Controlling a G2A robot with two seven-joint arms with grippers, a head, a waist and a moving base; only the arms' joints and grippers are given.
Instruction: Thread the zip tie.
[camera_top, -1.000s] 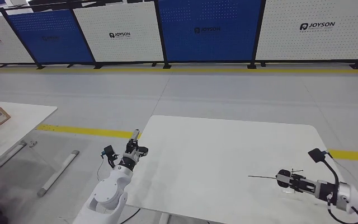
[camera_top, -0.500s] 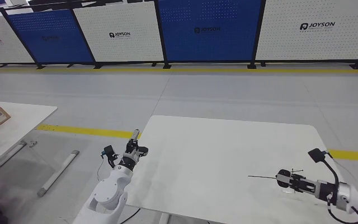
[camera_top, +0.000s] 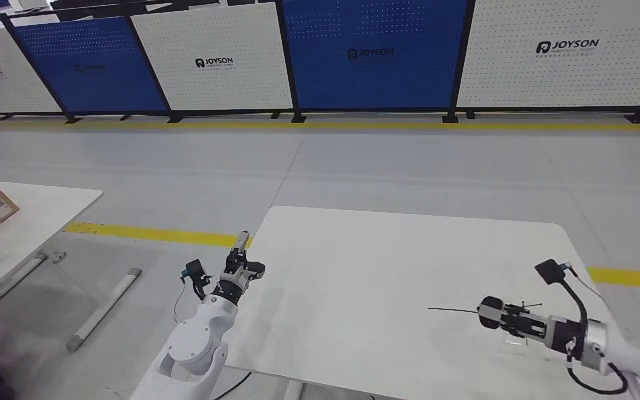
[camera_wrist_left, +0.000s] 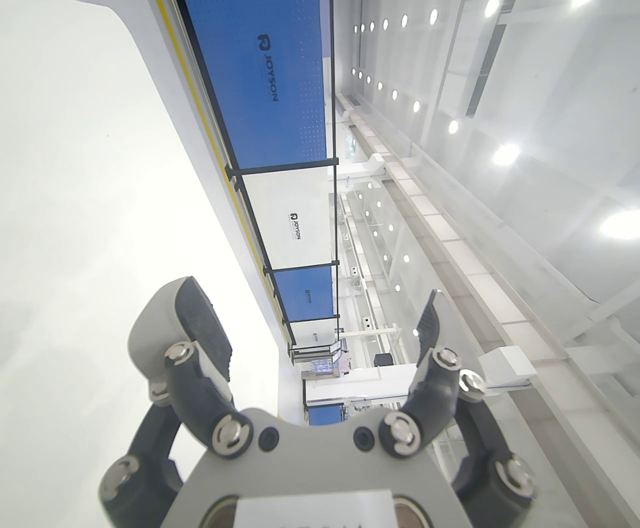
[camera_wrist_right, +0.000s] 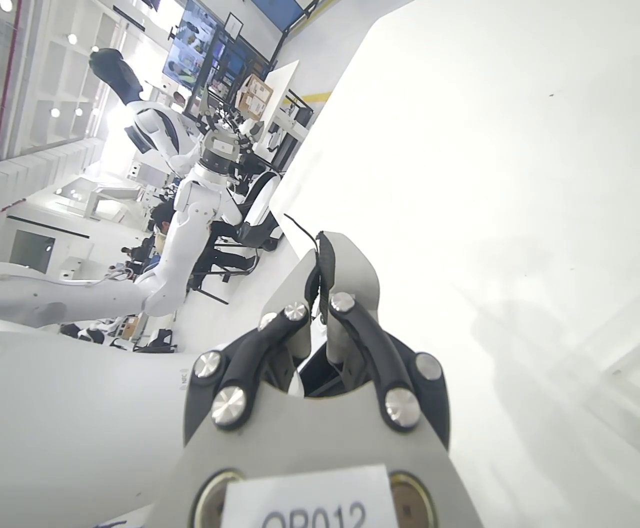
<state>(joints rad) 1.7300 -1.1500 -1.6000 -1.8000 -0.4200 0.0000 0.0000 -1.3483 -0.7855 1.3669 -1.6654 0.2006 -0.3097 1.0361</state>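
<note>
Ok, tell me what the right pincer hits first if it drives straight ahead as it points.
Nothing near: the right pincer, shut on the zip tie, points across the table. Farther off, its line seems to reach the left arm at the opposite edge, though depth is unclear.

Bright overhead ceiling lights; table glares white; soft shadows; wrist views warped.
</note>
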